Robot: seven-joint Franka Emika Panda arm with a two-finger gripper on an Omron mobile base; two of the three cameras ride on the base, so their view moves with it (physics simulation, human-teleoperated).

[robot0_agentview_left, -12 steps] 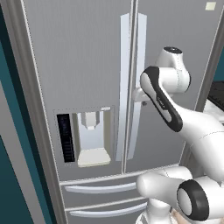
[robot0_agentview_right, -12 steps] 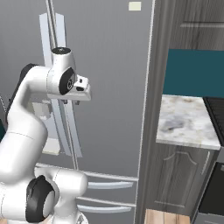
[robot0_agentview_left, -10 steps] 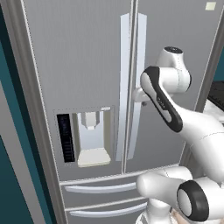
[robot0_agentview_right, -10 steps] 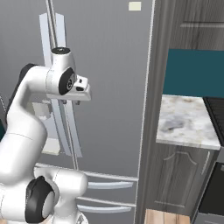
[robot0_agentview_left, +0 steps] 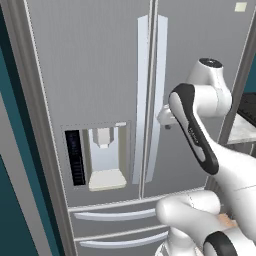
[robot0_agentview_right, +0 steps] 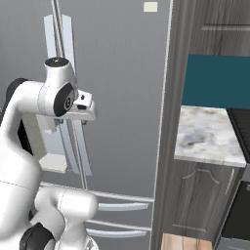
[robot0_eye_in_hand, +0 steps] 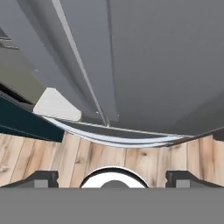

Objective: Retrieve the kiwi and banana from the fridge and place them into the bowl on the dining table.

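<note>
The grey-silver fridge stands with both doors shut, so the kiwi and banana are hidden. Its two long pale handles run down the middle seam, and the dispenser sits in the left door. My gripper is close in front of the right door's handle at mid height, with the hand pointing down toward the floor. In the hand view the gripper is open, its fingertips wide apart with nothing between them, looking down the door seam. The bowl and dining table are out of view.
Two bottom drawers with curved handles lie below the doors. A dark tall cabinet panel borders the fridge on the right, then a speckled marble counter over dark cabinets. A teal wall is on the left, and the floor is wooden.
</note>
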